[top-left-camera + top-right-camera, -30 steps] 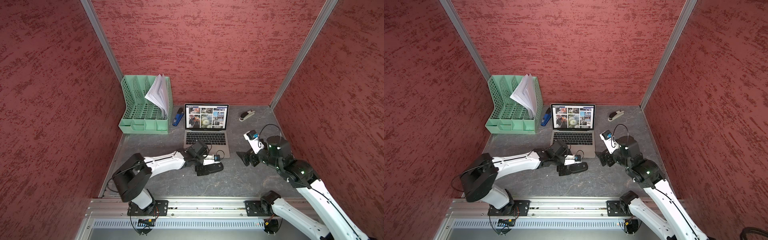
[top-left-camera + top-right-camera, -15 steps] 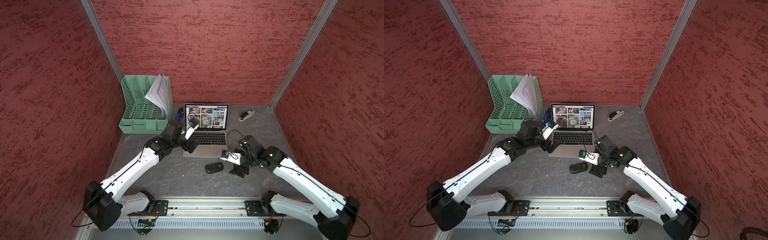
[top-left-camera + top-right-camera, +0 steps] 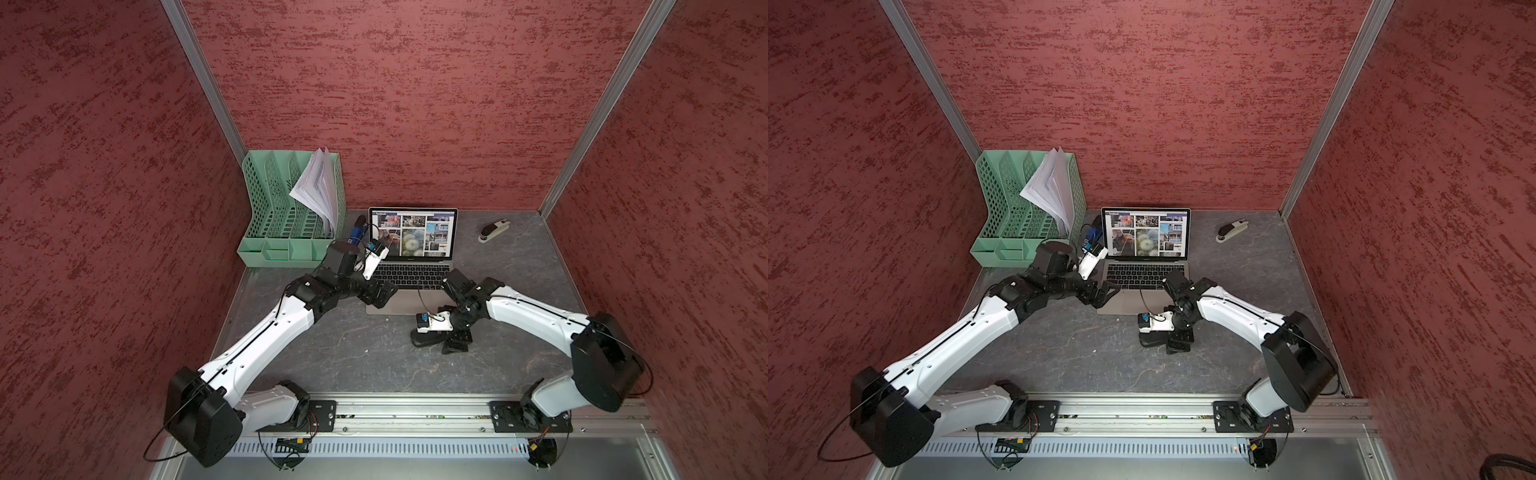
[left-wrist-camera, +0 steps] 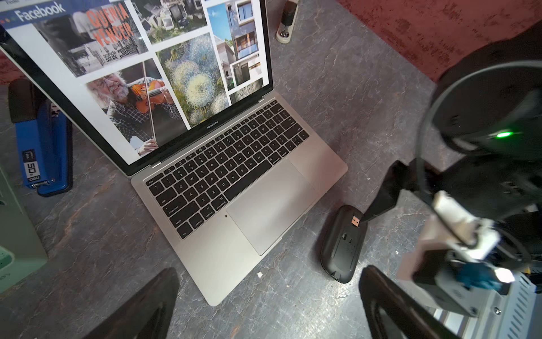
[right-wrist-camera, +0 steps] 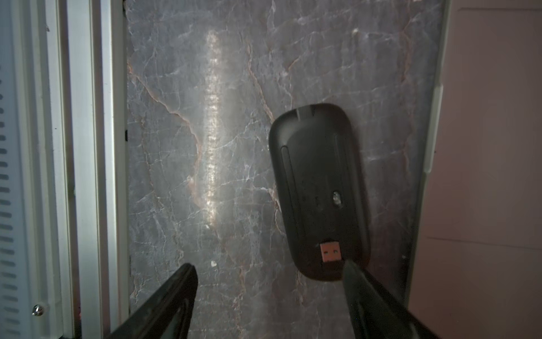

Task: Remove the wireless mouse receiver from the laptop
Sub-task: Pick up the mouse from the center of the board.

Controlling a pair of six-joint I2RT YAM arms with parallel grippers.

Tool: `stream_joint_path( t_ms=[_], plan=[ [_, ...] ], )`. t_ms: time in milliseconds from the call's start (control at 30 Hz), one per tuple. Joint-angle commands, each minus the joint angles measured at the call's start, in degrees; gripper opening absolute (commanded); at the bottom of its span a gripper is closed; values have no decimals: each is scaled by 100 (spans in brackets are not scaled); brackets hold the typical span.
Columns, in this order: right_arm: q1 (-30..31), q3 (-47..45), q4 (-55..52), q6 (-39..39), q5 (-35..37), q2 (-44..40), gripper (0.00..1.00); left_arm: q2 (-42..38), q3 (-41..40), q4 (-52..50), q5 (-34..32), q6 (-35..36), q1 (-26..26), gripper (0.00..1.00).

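The laptop (image 3: 409, 300) (image 3: 1128, 297) (image 4: 264, 202) stands open at the middle back, with a photo collage on its screen. A black mouse (image 4: 343, 246) (image 5: 316, 182) (image 3: 424, 340) lies belly-up on the table in front of the laptop's right corner. The wireless mouse receiver (image 4: 355, 220) (image 5: 330, 251), a small copper plug on a dark stub, rests in the mouse's underside, not in the laptop. My right gripper (image 5: 267, 265) (image 3: 455, 345) is open over the mouse's end, one fingertip (image 5: 352, 271) right beside the receiver. My left gripper (image 4: 268, 278) (image 3: 380, 293) hangs open and empty over the laptop's front left corner.
A green file rack (image 3: 291, 216) with papers stands at the back left. A blue stapler (image 4: 44, 146) (image 3: 358, 232) lies between it and the laptop. A small stapler (image 3: 494, 230) lies at the back right. The metal rail (image 3: 407, 415) runs along the front edge. Red walls enclose three sides.
My left arm has left the mouse and swung to the laptop's left front corner. My right arm has come in from the right to the mouse, its jaws slightly narrower.
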Motion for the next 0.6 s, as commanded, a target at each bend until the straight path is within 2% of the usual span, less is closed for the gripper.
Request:
stream_joint_path(
  t_ms=[0, 67, 433, 567],
  plan=[
    [32, 194, 543, -113, -147, 282, 83, 41, 194, -262, 248, -200, 342, 100],
    [23, 244, 687, -108, -118, 458, 83, 180, 273, -521, 648, -84, 515, 100],
    [-55, 357, 924, -72, -104, 761, 85, -252, -132, 164, 150, -321, 668, 100],
    [-64, 283, 929, -44, -133, 712, 86, 57, 96, -172, 599, -338, 833, 100]
  ],
)
